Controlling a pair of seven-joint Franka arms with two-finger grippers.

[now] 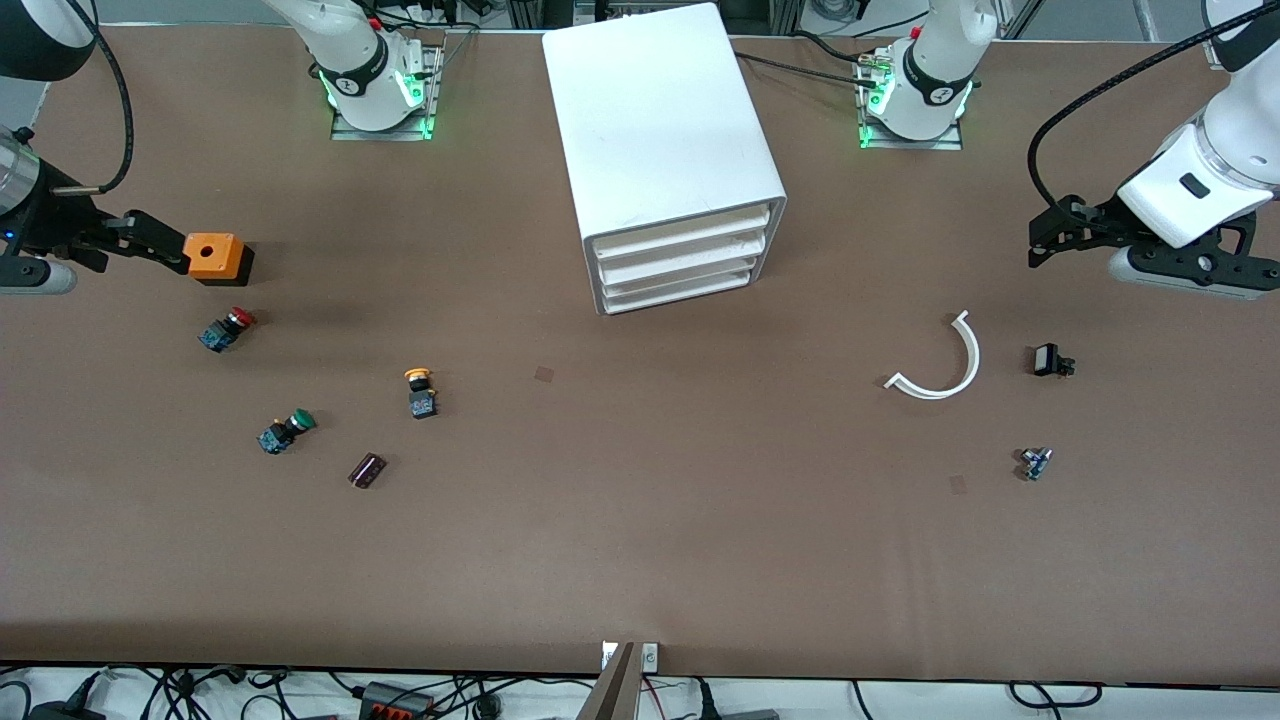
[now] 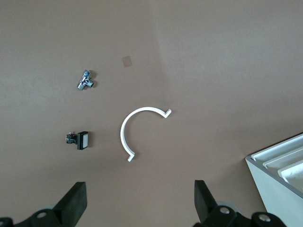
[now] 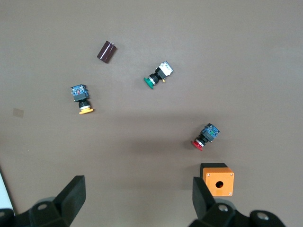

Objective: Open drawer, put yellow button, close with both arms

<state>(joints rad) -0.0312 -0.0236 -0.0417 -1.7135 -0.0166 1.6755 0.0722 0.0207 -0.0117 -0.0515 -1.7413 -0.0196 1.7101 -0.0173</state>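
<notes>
The white cabinet [image 1: 665, 130] stands at the middle of the table between the arm bases. Its front faces the front camera, and its corner shows in the left wrist view [image 2: 279, 182]. The top drawer [image 1: 688, 233] is shut, as are the two below it. The yellow button [image 1: 420, 391] lies on the table toward the right arm's end, also in the right wrist view [image 3: 81, 99]. My right gripper [image 1: 150, 243] [image 3: 137, 201] is open and empty, next to an orange box. My left gripper [image 1: 1052, 232] [image 2: 140, 204] is open and empty over the left arm's end of the table.
Near the yellow button lie an orange box [image 1: 215, 257], a red-capped switch [image 1: 228, 328], a green-capped switch [image 1: 286, 430] and a dark cylinder [image 1: 367, 470]. Toward the left arm's end lie a white curved strip [image 1: 950, 365], a small black switch [image 1: 1050, 360] and a metal fitting [image 1: 1035, 462].
</notes>
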